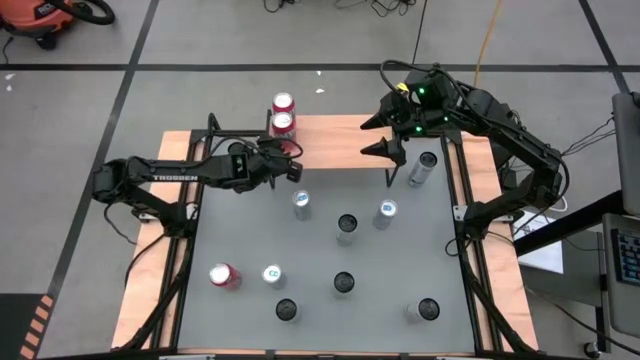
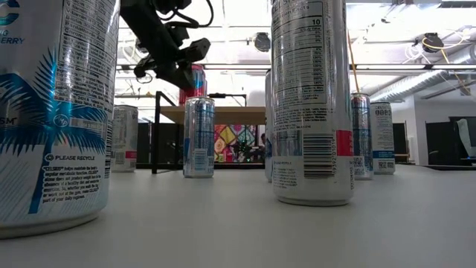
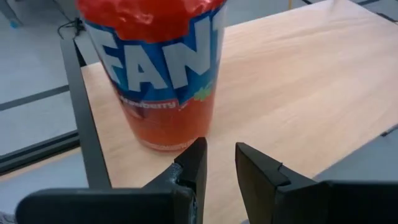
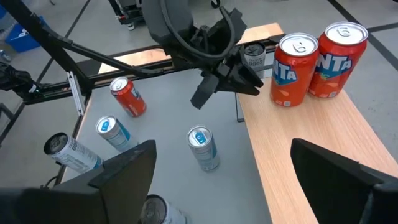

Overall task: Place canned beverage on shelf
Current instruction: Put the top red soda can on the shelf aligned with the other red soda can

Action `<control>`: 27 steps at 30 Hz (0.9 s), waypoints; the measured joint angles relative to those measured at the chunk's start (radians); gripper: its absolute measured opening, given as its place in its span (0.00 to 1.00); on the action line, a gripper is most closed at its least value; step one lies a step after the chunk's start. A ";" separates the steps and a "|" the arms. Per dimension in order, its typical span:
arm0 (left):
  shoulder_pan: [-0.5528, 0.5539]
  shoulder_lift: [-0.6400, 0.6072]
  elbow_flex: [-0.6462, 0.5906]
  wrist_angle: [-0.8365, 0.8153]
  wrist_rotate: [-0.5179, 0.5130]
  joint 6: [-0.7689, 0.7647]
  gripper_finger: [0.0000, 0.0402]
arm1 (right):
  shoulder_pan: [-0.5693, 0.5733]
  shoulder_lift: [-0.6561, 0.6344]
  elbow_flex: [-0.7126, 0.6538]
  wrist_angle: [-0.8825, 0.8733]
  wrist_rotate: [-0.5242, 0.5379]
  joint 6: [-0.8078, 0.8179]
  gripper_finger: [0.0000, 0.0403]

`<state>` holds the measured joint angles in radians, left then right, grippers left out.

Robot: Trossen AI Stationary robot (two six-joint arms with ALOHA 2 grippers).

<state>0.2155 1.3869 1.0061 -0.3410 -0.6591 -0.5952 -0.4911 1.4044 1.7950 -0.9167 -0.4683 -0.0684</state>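
Left end effector [image 1: 292, 166], nearly closed and empty, sits just off my second Fanta can [image 1: 283, 124], set beside the first at the shelf [image 1: 340, 135] end to leave room.

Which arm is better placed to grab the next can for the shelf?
Probably the right. Its open gripper hangs right beside the silver can at the table's back right, while the left gripper is nearly closed by the two Fanta cans on the shelf.

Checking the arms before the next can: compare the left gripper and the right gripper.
The left gripper has its fingers nearly closed with nothing between them; the right gripper stands wide open. The left gripper sits beside the two red cans at the shelf's left end, while the right gripper hangs over the shelf's right part. Both hold nothing.
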 joint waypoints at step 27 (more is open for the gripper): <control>0.040 0.044 0.000 0.064 -0.034 0.034 0.21 | 0.000 0.000 0.000 0.014 -0.003 0.028 0.85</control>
<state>0.2558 1.4311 1.0065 -0.2773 -0.6934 -0.5610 -0.4915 1.4048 1.7950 -0.9024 -0.4717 -0.0406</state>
